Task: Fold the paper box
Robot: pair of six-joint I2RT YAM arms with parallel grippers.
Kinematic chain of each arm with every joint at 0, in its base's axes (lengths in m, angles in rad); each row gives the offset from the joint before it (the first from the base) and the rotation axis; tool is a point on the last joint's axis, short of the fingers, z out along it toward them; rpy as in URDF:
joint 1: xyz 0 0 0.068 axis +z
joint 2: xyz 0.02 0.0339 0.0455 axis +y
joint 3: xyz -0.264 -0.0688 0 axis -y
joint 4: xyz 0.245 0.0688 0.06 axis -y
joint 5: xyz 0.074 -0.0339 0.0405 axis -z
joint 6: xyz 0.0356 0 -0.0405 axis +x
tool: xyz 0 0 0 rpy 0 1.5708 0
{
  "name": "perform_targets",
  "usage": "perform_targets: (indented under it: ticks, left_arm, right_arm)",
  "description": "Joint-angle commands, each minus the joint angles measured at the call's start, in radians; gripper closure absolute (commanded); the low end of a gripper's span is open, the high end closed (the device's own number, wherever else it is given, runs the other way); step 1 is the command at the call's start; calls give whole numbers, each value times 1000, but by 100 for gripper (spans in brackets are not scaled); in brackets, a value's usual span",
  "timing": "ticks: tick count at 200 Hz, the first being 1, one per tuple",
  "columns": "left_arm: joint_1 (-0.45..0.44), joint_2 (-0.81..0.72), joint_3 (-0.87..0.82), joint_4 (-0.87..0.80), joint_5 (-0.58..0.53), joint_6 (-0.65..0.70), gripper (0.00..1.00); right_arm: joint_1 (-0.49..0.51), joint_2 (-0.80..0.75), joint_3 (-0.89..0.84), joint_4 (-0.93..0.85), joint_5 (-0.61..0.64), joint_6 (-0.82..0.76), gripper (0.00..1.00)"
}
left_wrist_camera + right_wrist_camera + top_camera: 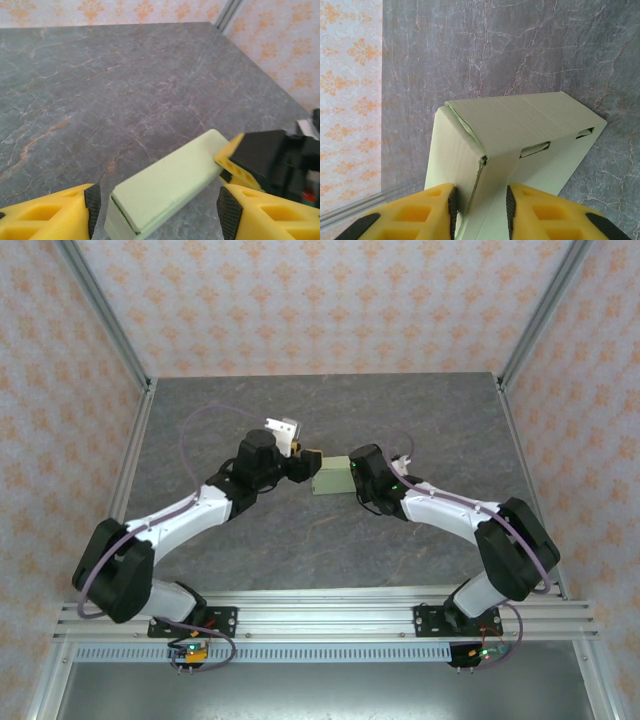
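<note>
Your right gripper is clamped on one end of the pale green paper box, mid-surface. Your left gripper hovers above the other end, fingers apart.

Paper box pale green; table grey marble, rust veins; walls orange-motif wallpaper; jaws yellow.
</note>
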Motion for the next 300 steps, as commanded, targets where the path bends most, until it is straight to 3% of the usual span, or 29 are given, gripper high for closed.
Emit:
perform_targets:
  ticks: [1, 60, 85, 119, 183, 254, 300]
  left_arm:
    - [7, 97, 4, -45, -40, -4, 36]
    - [1, 221, -97, 33, -92, 13, 43]
    - [2, 210, -127, 31, -120, 18, 44]
    - [1, 211, -116, 21, -128, 18, 44]
    - [1, 223, -109, 27, -131, -11, 44]
    - [2, 223, -108, 32, -144, -17, 44]
    - [1, 225, -114, 45, -161, -36, 43]
  right_arm:
    - [-6, 24, -13, -49, 1, -19, 67]
    - [-32, -36, -20, -66, -21, -43, 66]
    - [-72, -111, 6, -118, -30, -76, 47]
    - [-127, -174, 33, -139, -58, -114, 42]
    - [-132, 0, -62, -4, -201, -32, 44]
    - [-131, -139, 23, -148, -120, -118, 40]
    - [-132, -71, -14, -98, -176, -82, 38]
